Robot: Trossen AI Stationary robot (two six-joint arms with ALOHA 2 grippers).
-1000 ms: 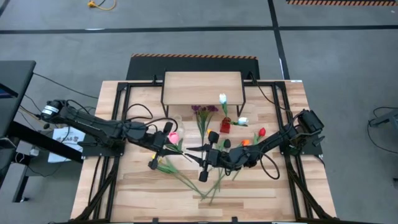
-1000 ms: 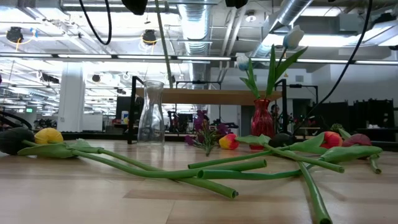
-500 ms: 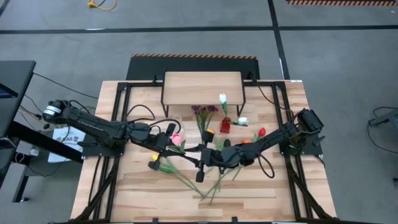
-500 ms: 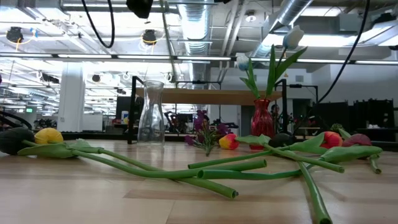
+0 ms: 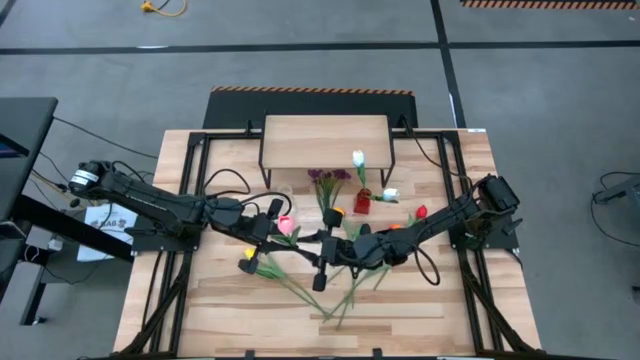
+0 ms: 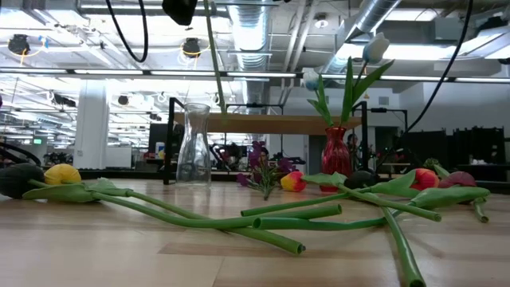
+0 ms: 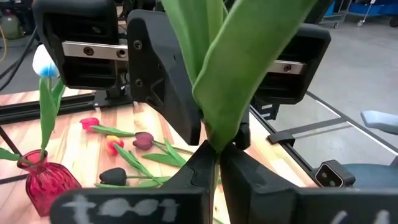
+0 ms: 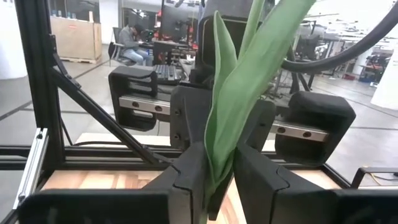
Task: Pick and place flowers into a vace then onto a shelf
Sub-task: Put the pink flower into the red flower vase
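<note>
Both grippers meet at mid-table on a pink tulip (image 5: 285,222) held upright, head up. My left gripper (image 5: 280,232) is shut on it from the left, and my right gripper (image 5: 301,241) is closing on it from the right. Its stem (image 6: 213,56) hangs down above the clear glass vase (image 6: 194,147). A red vase (image 5: 362,203) holds white tulips. The shelf (image 5: 325,140) stands at the far edge. Other flowers lie flat on the table: a yellow one (image 5: 247,267), a purple sprig (image 5: 325,178), an orange one (image 5: 338,213) and a red one (image 5: 421,212). My left gripper pinches the tulip's thin stem (image 7: 214,182) between its two fingers, just below the leaves. The fingers lie level, coming from the table's left, across the stem. The leaves stand up above them, and the flower is lifted clear of the table. My right gripper has the tulip's folded leaves (image 8: 219,163) between its two fingers. It comes level from the table's right, across the flower and facing the left gripper. The leaves rise upright above the fingers.
Long green stems (image 5: 330,295) cross the near half of the table, seen low in front (image 6: 239,223). A black frame runs along both table sides (image 5: 190,200). Cables hang from above in the low view (image 6: 127,32).
My right gripper has moved toward the table's left and slightly up, closing on the pink tulip and my left gripper. The tulip head has stayed about where it was.
</note>
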